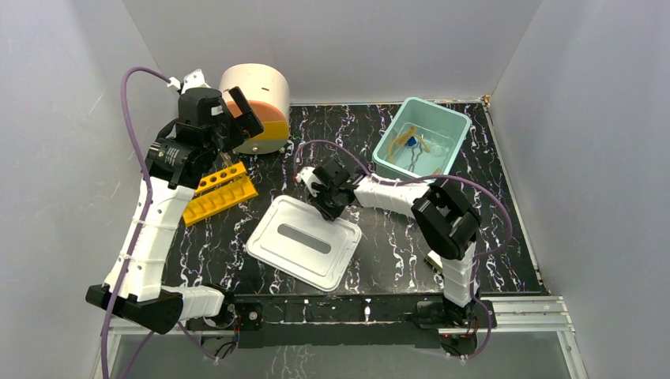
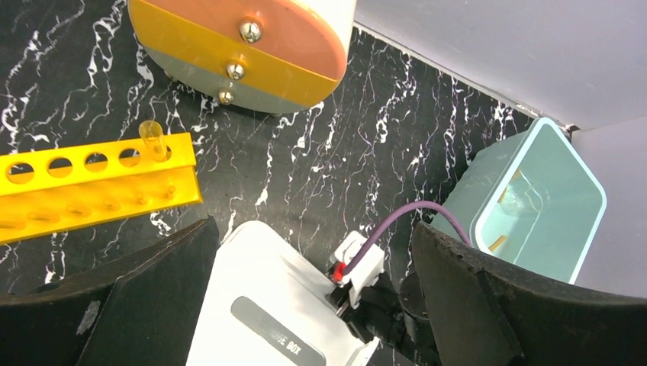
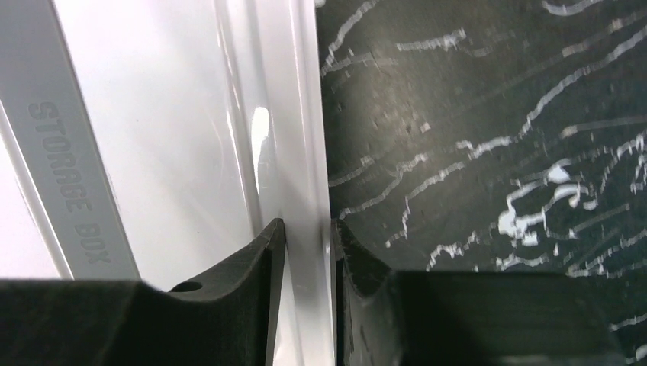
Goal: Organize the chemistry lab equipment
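Observation:
The orange-yellow holed rack (image 1: 220, 194) lies at the left with a clear tube (image 2: 152, 139) standing in an end hole; it also shows in the left wrist view (image 2: 91, 187). A teal bin (image 1: 450, 118) at the back right holds an amber rubber hose (image 1: 402, 142), a blue-tipped piece (image 1: 412, 140) and a wire metal clamp (image 1: 415, 158). A white storage-box lid (image 1: 304, 241) lies flat in the middle. My right gripper (image 1: 326, 192) is shut on the lid's far rim (image 3: 309, 152), one finger on each side. My left gripper (image 1: 239, 118) is open and empty, held high above the rack.
A round white device with an orange and yellow face (image 1: 257, 99) stands at the back left, close to my left gripper. The teal bin (image 2: 488, 183) shows in the left wrist view. Grey walls enclose the black marbled table (image 1: 379, 253).

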Available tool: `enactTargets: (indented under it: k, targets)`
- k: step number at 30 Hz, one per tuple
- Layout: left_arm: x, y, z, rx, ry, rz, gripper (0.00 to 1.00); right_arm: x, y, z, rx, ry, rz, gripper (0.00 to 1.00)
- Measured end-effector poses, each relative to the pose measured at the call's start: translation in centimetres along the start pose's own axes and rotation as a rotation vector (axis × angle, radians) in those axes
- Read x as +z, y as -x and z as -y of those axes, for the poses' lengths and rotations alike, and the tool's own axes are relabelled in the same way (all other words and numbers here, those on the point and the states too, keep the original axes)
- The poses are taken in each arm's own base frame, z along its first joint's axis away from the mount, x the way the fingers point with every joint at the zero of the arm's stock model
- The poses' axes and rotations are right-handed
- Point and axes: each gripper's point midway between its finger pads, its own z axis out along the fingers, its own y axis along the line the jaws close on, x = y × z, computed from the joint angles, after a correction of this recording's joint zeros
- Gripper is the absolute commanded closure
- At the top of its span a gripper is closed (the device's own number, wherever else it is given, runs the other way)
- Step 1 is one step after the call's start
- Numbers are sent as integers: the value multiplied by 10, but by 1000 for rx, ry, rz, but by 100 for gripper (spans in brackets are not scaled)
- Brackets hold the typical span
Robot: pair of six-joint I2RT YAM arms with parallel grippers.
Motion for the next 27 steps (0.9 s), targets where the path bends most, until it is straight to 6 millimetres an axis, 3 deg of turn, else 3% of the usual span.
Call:
enactTargets:
  k: [7,11,16,22,27]
  targets:
    - [12,-25,-2,-16,1,-69,2,-26,-27,20,129,-57,-5,92]
    - [21,-49,-4,-22,-14,-131,2,-41,-30,29,267,-81,32,92]
    - [33,-103,-20,-24,3,-264,2,-42,-23,25,436,-67,74,92]
    - [33,-170,-58,-28,94,-416,2,-39,-11,16,582,-25,106,92]
    - [22,-202,-81,-47,132,-470,2,-35,-9,13,651,22,113,92]
